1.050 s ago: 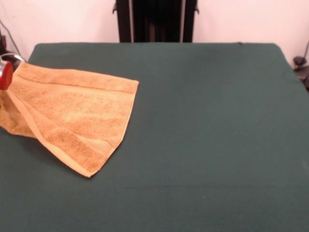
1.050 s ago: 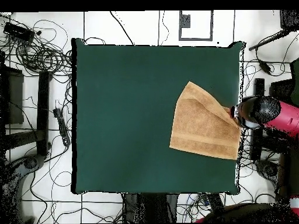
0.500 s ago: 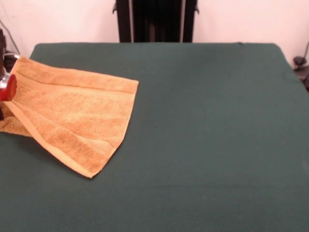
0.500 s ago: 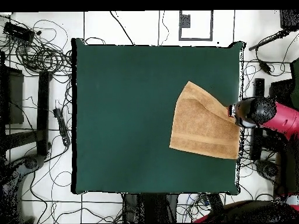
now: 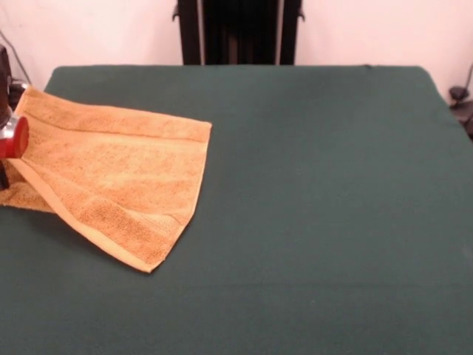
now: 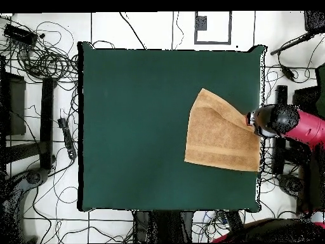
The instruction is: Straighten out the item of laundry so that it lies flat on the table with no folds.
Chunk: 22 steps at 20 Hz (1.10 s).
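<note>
The item of laundry (image 5: 118, 177), a golden-orange towel, lies at the left side of the green table (image 5: 318, 185) in the front view. Its left edge is raised off the cloth, with a folded layer showing beneath it. My gripper (image 5: 9, 140) sits at that raised edge, half cut off by the picture's border, and appears shut on the towel. In the overhead view the towel (image 6: 219, 136) lies by the table's (image 6: 139, 114) right edge, narrowing to a point at the top, away from the gripper (image 6: 252, 119). The red arm reaches in from the right.
A black stand (image 5: 240, 29) rises behind the table's far edge. Cables (image 6: 44, 60) and equipment lie on the floor around the table. The gripper hangs right at the table's side edge.
The gripper shifted slightly along the table's edge with the towel's raised side. The towel's free near corner slid a little toward the front and middle of the table.
</note>
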Tool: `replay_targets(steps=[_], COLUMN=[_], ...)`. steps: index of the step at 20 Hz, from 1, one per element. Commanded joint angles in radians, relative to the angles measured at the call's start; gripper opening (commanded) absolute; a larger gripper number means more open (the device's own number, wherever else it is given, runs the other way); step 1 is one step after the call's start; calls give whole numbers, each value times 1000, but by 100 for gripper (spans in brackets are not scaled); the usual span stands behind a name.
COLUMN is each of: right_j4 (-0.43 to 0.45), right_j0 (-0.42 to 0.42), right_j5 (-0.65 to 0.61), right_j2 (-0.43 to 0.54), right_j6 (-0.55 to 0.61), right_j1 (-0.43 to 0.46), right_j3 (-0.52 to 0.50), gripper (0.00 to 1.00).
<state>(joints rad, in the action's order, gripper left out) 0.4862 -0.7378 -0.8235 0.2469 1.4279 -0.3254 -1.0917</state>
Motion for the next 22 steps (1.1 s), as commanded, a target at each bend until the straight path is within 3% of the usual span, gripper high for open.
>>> replay_targets(steps=[1,22], right_j4=[25,37], right_j0=[37,99], right_j5=[78,195], right_j2=[156,106], right_j6=[-207,-14], right_j1=[71,102], right_j3=[-125,-136], gripper=[0,0])
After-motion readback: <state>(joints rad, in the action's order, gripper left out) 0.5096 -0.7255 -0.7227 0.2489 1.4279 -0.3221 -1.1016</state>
